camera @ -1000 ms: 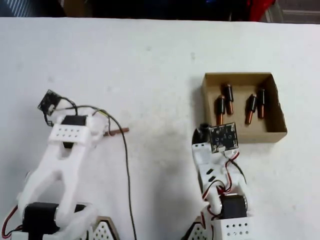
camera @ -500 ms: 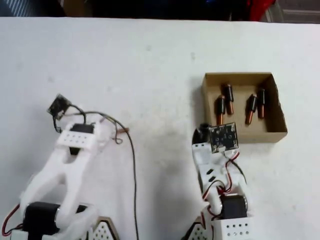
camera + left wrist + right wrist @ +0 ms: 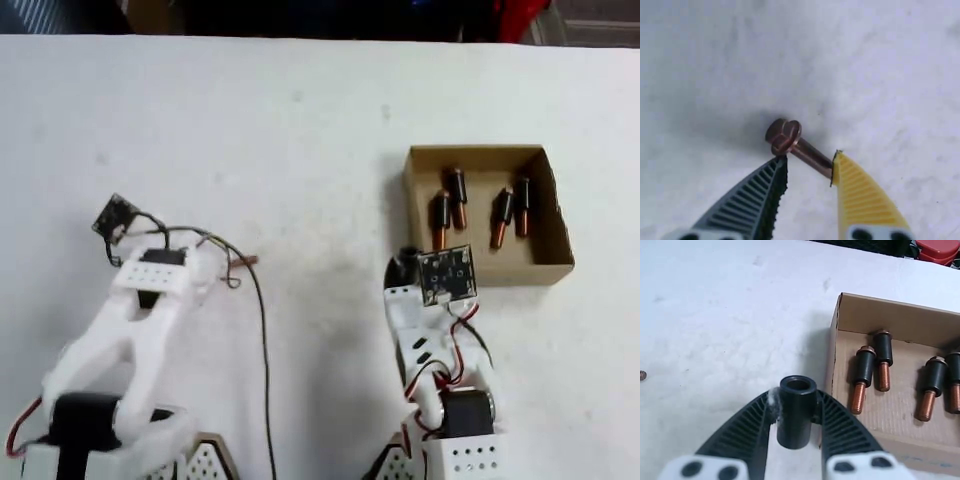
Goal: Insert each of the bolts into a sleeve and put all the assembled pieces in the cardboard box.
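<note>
Left pincer (image 3: 809, 159) part-open, bolt (image 3: 785, 136) between its tips, right pincer (image 3: 796, 397) clamping sleeve (image 3: 797, 417).

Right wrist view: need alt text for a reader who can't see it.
The right gripper holds a black sleeve upright, open end up, over a white table. Close by, an open cardboard box holds four bolt-and-sleeve assemblies lying flat.
</note>
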